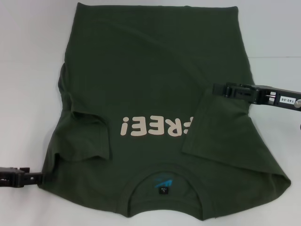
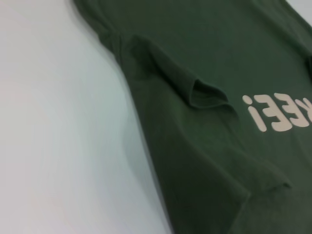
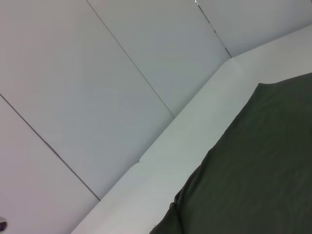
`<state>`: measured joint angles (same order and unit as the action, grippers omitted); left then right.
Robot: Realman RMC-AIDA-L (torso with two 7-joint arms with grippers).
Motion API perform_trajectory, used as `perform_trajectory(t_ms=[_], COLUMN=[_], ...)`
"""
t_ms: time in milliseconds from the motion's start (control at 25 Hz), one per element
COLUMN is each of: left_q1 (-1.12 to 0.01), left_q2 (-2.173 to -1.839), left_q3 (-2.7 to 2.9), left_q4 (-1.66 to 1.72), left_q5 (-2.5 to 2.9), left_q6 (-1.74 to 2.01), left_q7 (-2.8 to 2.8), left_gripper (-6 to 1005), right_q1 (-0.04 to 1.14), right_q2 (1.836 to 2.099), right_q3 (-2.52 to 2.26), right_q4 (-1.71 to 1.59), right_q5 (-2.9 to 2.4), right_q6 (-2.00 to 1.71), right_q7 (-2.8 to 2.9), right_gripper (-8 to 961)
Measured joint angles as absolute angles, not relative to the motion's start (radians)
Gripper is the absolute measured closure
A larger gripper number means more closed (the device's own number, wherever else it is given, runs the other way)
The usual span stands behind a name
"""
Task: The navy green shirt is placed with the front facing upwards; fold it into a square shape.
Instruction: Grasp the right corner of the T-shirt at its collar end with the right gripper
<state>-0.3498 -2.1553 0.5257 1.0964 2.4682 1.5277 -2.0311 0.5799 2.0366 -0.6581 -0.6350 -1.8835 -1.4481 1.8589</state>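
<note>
The navy green shirt lies front-up on your bench, both sleeves folded inward; whether left pincer and right pincer are clamped, you cannot tell.

Bright, even light; wrist views perhaps soft.

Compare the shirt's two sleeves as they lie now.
1. The left sleeve lies bunched and puckered; the right sleeve lies flat as one wide flap.
2. The right sleeve covers the first letter of the lettering; the left sleeve stops short of it.
3. The right end effector is at the right sleeve's top; the left end effector sits below the left sleeve, at the shirt's edge.

Both are folded inward.
</note>
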Motion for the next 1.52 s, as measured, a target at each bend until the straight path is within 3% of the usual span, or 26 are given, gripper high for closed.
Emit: perform_trajectory(t_ms=[360, 1520], left_q1=[-0.36, -0.367], left_q2=[-2.156, -2.161], left_q3=[0.539, 0.642], left_q4=[1.088, 1.085], left_q5=[2.488, 2.491], left_q6=[1.525, 1.536], left_q7=[-2.035, -2.035], left_gripper=[110, 125], right_q1=[0.58, 0.582], right_q2=[2.036, 2.035], right_q3=[-0.658, -0.658], right_q4=[-0.636, -0.638], right_q5=[-1.884, -1.884], right_q6=[-1.448, -1.448], right_q7=[1.859, 1.864], right_gripper=[41, 41])
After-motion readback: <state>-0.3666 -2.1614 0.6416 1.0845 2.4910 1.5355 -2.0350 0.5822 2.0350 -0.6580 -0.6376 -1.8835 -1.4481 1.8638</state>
